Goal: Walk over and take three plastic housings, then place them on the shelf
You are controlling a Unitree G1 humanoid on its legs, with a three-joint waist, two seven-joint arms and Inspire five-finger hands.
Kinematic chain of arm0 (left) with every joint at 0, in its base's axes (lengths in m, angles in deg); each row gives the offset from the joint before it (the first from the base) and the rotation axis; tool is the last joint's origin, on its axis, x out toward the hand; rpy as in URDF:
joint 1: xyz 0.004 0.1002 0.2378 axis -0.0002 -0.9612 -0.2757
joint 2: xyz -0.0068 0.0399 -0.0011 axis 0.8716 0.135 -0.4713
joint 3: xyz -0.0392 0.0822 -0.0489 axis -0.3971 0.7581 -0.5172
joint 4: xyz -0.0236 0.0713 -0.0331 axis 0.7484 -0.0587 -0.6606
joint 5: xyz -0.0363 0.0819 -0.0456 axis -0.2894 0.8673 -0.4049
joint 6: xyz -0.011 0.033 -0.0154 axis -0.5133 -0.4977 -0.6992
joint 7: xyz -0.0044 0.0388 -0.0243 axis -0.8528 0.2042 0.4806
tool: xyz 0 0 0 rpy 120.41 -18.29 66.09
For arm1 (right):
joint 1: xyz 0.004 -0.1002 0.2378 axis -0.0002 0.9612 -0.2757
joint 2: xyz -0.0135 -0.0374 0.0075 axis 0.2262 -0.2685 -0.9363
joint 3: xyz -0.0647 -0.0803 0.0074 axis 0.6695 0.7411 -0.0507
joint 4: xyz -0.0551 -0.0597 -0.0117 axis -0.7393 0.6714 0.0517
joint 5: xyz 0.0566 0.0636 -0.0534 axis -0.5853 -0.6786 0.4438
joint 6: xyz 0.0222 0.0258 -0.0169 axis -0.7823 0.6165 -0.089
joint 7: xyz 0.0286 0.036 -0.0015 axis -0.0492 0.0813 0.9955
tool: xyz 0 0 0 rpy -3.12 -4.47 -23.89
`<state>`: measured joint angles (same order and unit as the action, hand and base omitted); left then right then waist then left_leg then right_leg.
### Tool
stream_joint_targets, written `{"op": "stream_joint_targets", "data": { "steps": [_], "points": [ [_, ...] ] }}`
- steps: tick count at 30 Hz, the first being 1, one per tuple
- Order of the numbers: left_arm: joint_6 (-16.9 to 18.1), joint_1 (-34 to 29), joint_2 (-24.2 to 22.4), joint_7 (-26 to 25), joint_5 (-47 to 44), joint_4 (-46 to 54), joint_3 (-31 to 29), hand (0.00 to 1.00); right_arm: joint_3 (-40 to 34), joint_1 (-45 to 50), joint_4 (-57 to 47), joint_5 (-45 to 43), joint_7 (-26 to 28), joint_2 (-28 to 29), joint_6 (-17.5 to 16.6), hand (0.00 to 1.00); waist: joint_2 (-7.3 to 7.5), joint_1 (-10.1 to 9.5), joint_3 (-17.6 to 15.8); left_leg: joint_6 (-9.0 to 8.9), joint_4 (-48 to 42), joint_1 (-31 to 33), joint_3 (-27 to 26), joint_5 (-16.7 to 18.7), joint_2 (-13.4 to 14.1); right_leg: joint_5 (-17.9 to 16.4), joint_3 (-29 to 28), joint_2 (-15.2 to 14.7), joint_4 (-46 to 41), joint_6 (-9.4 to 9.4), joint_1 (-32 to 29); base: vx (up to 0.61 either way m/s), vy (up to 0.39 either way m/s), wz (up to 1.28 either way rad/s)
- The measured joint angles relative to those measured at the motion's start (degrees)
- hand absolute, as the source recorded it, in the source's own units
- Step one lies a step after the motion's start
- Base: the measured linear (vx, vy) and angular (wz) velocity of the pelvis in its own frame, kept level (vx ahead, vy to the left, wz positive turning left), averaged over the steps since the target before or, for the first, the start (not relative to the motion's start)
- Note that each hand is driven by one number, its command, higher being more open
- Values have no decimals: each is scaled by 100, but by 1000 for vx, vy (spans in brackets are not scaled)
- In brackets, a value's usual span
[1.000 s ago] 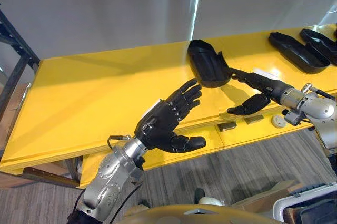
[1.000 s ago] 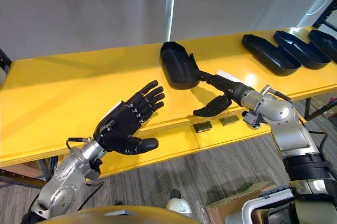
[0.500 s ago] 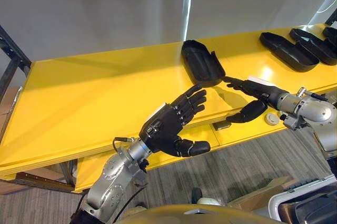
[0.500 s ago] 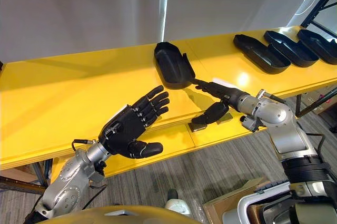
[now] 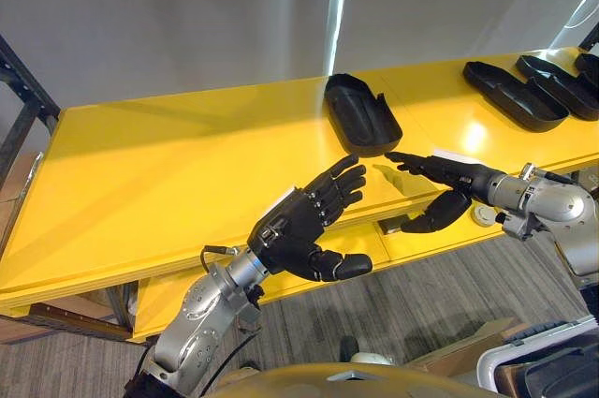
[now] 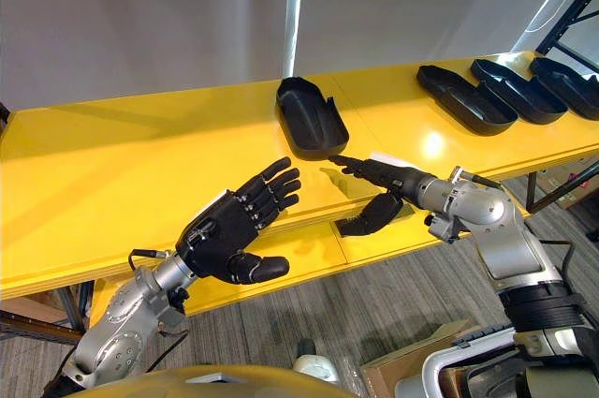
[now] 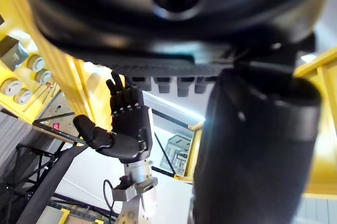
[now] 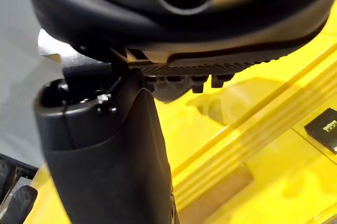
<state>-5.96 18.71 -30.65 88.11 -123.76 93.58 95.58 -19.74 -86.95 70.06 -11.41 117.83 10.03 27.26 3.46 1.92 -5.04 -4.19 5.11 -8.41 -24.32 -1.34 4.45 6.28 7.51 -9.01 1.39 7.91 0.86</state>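
One black plastic housing [image 5: 360, 115] lies open side up on the yellow shelf [image 5: 187, 164], near its middle. Three more black housings [image 6: 465, 98] lie in a row at the far right of the shelf. My right hand [image 6: 379, 173] is open, its straight fingers held low over the shelf just in front of the near housing and apart from it, with its thumb [image 5: 432, 216] hanging below the front edge. My left hand [image 5: 301, 223] is open and empty, raised in front of the shelf to the left of the housing.
A lower yellow ledge [image 5: 356, 239] juts out under the shelf's front edge, with small dark blocks [image 5: 393, 225] on it. A dark metal rack post [image 5: 23, 108] stands at the left end. A cardboard box [image 5: 468, 356] and a bin sit on the floor at the lower right.
My right hand has drawn back from the near housing's end, which its fingertips touched a second ago. The housing stays where it lay. My left hand has hardly moved; the camera has shifted slightly.
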Motion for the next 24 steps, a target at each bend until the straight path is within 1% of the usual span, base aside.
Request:
{"op": "stream_joint_targets", "data": {
  "steps": [2,4,7,12,14,16,19,23,24],
  "points": [
    [0,-7,0,11,4,-3,1,100,25,32,-10,187,4,2,71,100,28,9,32,-2,0,-1,1,-2,-2,-1,0,-1,0,-1,0,0,0,0],
    [0,-9,0,11,5,-4,2,100,25,32,-10,210,3,2,113,100,41,19,42,-4,1,-2,1,-4,-2,-1,0,-1,0,-1,0,0,0,0],
    [4,-19,-3,11,7,-36,3,100,24,46,-201,211,9,2,265,100,53,51,52,-7,1,-5,0,-9,-2,-1,0,0,-1,-1,0,0,0,0],
    [4,-96,-4,9,16,-86,7,100,-38,156,-563,201,-35,2,283,100,68,123,62,5,1,-6,0,-21,-3,-3,0,-1,-1,-3,1,0,0,0],
    [8,-101,-6,9,16,-91,7,100,-78,180,-626,184,-231,2,155,100,76,136,68,5,1,-10,-4,-22,-3,-3,-2,-1,-2,-3,1,0,0,0],
    [26,-100,-62,6,15,-182,18,100,-253,167,-653,-77,-542,2,-47,100,76,140,86,5,2,-13,-8,-23,-2,-3,-4,0,-2,-4,1,0,0,0],
    [26,-104,-110,-19,15,-338,61,100,-423,-71,-652,-136,-609,2,-197,100,68,134,127,4,2,-8,0,-32,0,-7,4,3,2,-9,0,0,0,0],
    [25,-111,-116,-4,8,-338,159,100,-374,-236,-640,-99,-615,3,-310,100,52,108,173,8,2,10,47,-40,-5,-11,50,-6,3,-16,8,0,0,6],
    [25,-110,-115,6,5,-338,162,100,-270,-311,-568,-74,-617,3,-342,100,50,103,174,10,2,16,64,-47,-6,-12,66,-9,2,-17,10,0,0,6]
  ]
}}
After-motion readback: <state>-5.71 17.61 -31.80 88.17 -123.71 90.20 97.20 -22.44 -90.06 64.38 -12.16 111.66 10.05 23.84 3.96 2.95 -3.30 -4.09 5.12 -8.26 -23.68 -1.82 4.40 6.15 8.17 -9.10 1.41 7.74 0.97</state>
